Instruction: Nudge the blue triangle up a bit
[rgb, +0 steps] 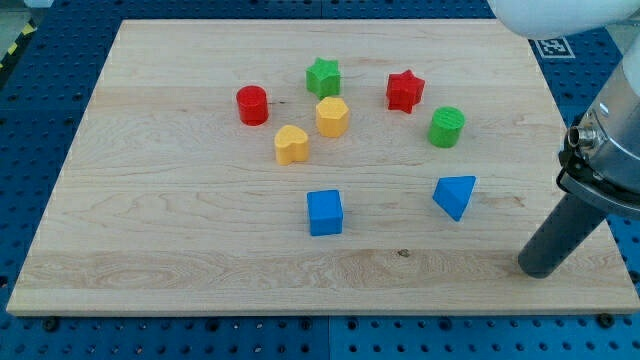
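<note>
Blue triangle (455, 195), a plain wedge, lies flat on the board; my tip (541, 268), jawless, rests well to its lower right.

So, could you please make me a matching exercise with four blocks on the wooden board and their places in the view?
Things:
1. blue plastic triangle block
2. blue plastic cube
3. red plastic cylinder
4. green plastic star block

Places:
A. nearest the view's top
B. leftmost block
C. closest to my tip
D. below the yellow heart-shaped block

Pairs: 1-C, 2-D, 3-B, 4-A
</note>
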